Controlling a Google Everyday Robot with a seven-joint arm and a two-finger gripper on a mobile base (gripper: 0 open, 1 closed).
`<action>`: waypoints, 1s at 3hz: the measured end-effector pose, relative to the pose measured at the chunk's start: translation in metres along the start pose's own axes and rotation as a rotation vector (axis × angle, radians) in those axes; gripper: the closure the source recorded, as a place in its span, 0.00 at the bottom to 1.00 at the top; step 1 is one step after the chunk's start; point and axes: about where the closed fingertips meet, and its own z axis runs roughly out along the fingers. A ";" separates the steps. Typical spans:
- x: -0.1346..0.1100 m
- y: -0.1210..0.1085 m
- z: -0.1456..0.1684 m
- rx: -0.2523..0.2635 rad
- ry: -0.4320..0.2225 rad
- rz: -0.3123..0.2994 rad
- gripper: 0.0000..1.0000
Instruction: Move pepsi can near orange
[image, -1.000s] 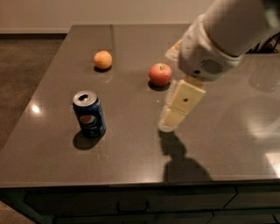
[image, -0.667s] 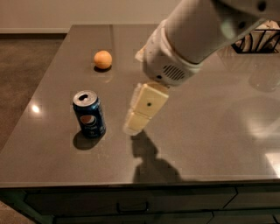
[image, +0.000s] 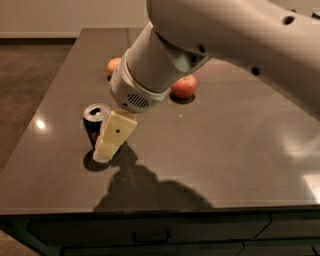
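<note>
Pepsi can (image: 95, 115) stands upright on the left front part of the dark table (image: 230, 150), silver top showing, its right side and front hidden behind the gripper (image: 106, 147). The gripper is down at the can, right up against it or just in front; contact can't be confirmed from here, and whether it's open or closed on the can, I cannot tell. The can sits on the tabletop, not lifted. The orange (image: 113, 65) is further back on the table, mostly covered by the robot arm (image: 200, 45), well apart from the can. A red apple (image: 183, 86) lies to the right of the orange, beside the arm. My read: reach looks about done, grasp not yet made; the lift, the carry toward the back and the set-down next to the orange are all left.
</note>
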 end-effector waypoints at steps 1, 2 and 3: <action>0.000 -0.011 0.025 -0.039 -0.024 0.025 0.00; -0.001 -0.017 0.037 -0.074 -0.057 0.046 0.00; -0.002 -0.016 0.041 -0.097 -0.080 0.055 0.16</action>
